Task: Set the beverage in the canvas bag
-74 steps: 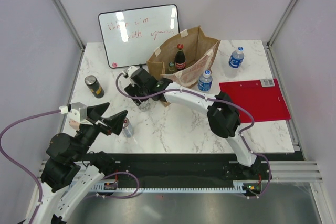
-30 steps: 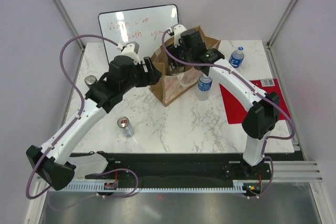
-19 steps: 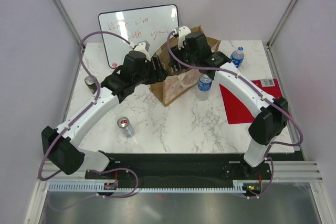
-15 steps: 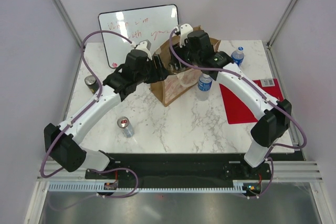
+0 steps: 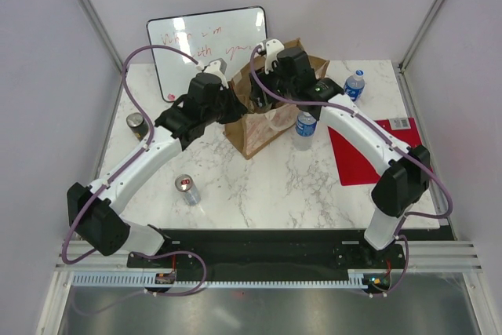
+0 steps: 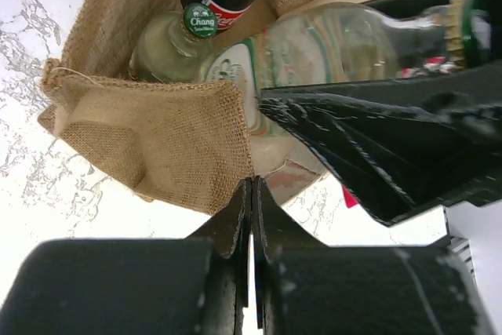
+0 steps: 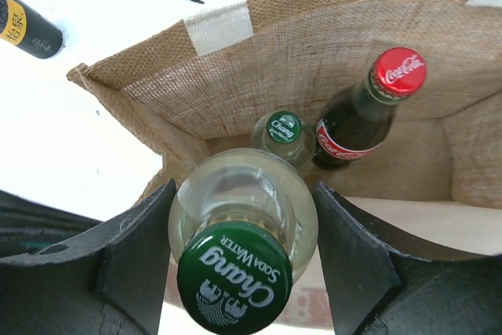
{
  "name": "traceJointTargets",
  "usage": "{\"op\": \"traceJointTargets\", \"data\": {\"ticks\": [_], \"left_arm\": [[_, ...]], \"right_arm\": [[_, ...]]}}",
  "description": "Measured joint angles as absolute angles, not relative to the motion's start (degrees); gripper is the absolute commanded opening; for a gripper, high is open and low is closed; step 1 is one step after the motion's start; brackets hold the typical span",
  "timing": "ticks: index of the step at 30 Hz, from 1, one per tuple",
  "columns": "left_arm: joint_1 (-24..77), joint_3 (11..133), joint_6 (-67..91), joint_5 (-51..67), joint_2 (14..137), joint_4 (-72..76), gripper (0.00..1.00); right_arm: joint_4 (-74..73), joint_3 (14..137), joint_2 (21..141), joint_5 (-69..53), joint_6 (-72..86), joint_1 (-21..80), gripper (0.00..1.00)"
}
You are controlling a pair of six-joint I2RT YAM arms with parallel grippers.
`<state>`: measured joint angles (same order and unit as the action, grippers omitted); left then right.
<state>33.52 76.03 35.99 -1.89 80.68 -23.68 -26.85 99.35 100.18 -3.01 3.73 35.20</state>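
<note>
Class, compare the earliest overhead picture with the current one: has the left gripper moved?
Yes. The left gripper has moved away from the silver can, up the table to the canvas bag, near the whiteboard.

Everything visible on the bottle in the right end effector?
The soda bottle is clear glass with a green crimped cap printed Chang Soda Water and a green-trimmed label. The right end effector clamps its body between black fingers, cap toward the wrist camera. Its lower end points into the open mouth of the canvas bag; in the left wrist view the base disappears behind the bag's folded rim, so what it rests on, if anything, cannot be told.
</note>
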Motion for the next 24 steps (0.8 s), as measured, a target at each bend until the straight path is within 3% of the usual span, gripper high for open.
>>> {"op": "traceJointTargets", "data": {"ticks": [17,24], "left_arm": [[33.5,76.0,36.1,-1.3,80.6,-23.9,0.02],[33.5,76.0,36.1,-1.3,80.6,-24.3,0.02]], "right_arm": [[-23.0,94.9,104.3,-2.7,4.3,35.2,0.00],[-21.4,94.3,105.2,-2.9,4.3,35.2,0.07]]}}
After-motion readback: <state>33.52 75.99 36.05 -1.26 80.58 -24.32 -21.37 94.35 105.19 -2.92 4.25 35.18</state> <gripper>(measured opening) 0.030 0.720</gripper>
